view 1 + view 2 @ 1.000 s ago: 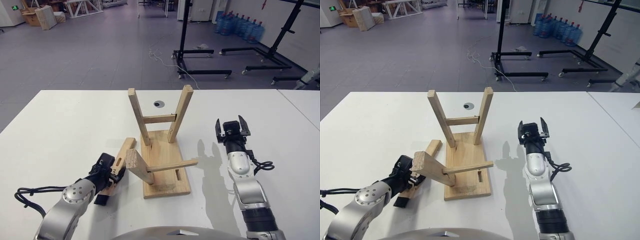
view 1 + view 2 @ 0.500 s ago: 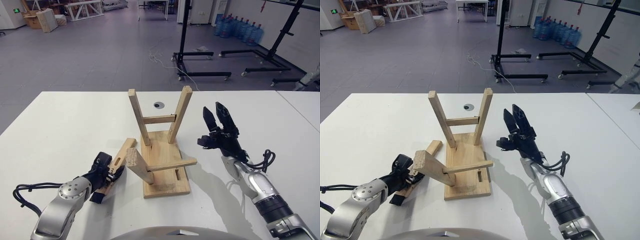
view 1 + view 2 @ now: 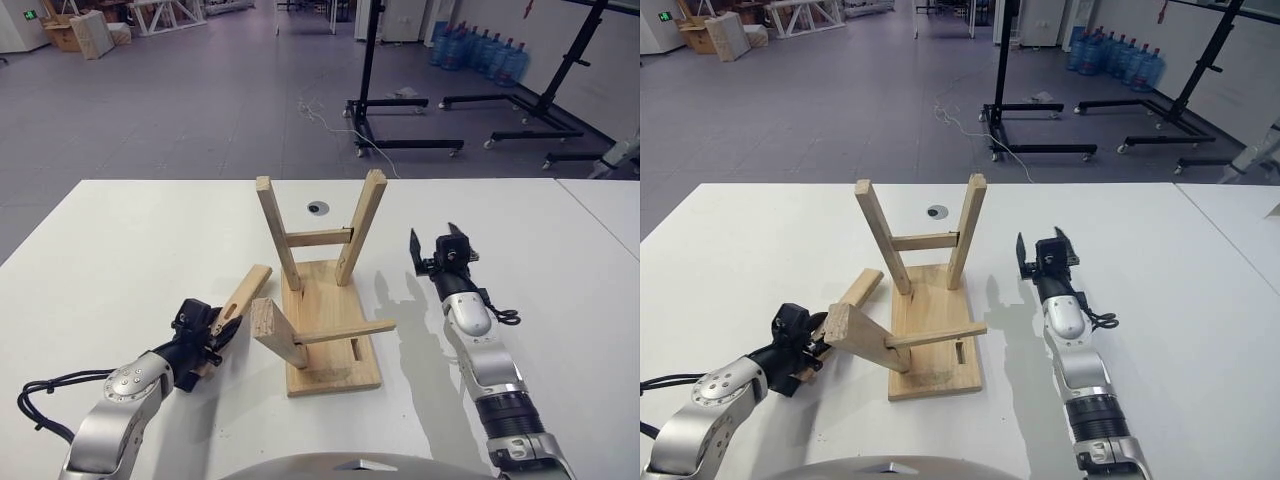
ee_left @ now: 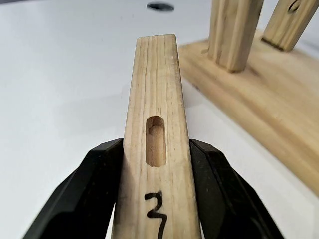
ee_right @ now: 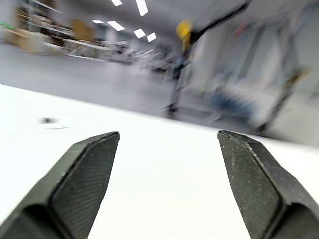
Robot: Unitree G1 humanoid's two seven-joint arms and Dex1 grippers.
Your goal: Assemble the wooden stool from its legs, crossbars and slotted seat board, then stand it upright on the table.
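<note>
Table edges far from stool, L fingers clamp leg, R fingers apart

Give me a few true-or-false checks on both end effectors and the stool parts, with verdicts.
1. The left end effector is shut on a loose leg. True.
2. The right end effector grips a wooden part. False: it is open and empty, to the right of the seat board.
3. The seat board lies flat on the table, with two legs joined by a crossbar standing at its far end. True.
4. All four legs are fitted into the seat board. False: the loose leg is off it, to its left.
</note>
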